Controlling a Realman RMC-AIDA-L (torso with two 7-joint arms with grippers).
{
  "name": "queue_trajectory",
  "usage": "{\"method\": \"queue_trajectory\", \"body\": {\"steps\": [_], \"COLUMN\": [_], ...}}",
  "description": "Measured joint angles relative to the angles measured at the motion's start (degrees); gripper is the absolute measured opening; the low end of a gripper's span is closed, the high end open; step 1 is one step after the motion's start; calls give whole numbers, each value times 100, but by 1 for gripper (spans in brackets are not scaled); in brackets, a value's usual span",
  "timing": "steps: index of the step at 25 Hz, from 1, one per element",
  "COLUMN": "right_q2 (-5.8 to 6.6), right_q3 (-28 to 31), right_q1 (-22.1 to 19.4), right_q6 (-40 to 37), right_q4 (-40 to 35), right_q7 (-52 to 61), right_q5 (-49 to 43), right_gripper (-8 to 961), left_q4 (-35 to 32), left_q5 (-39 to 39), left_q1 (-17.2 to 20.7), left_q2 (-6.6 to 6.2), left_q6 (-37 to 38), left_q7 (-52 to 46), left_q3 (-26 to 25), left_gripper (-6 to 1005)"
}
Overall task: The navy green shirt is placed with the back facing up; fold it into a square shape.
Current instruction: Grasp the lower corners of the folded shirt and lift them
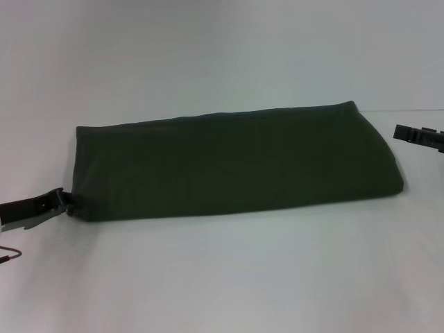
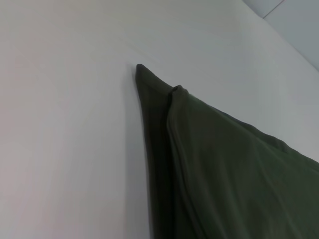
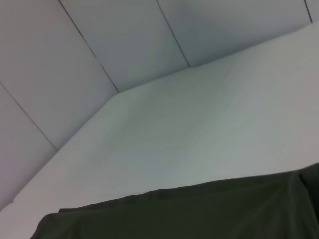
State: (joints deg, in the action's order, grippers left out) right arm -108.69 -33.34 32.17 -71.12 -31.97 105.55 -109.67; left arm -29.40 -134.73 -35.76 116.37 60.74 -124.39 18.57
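Observation:
The navy green shirt (image 1: 236,163) lies on the white table folded into a long flat band running left to right. Its layered edge and a pointed corner fill the left wrist view (image 2: 224,169). The right wrist view shows a strip of it (image 3: 199,214). My left gripper (image 1: 61,201) comes in low from the left edge, its tip right at the band's near-left corner. Whether it touches the cloth is unclear. My right gripper (image 1: 401,132) hovers at the far right, a short gap away from the shirt's right end.
The white table (image 1: 222,277) stretches around the shirt on all sides. A pale panelled wall (image 3: 75,50) rises behind the table's far edge. A thin reddish cable (image 1: 10,253) hangs under my left arm.

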Motion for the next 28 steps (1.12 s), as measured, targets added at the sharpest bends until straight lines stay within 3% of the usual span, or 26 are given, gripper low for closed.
{"method": "queue_trajectory", "body": {"steps": [3,8,11,17,28], "right_q2": [104,379,432,357,139], "right_q3": [-14,-92,-176,-555,-1193], "right_q1": [137,633,876,1218,1445], "right_q6": [-39,-71,-16,414,1400], "right_q4": [-70,-78,-65,-14,455], "right_q7": [652,1895,2278,2748,2854], "right_q5": [-394,-1585,-2246,-3117,-3234], "right_gripper": [916,903,896,880,851], "left_q4": [-2,-4,-4,-1,5], "left_q5": [-1,-2,-13,-18,-25], "left_q1": [-17,-47,-58,-59,-53], "left_q2": [-1,-10,-10,0,8], "left_q6": [3,37,47,16,53], "left_q7": [-6,-6,4,69,88], "left_q3": [12,34,48,104,186], "left_gripper": [3,3,3,4,4]}}
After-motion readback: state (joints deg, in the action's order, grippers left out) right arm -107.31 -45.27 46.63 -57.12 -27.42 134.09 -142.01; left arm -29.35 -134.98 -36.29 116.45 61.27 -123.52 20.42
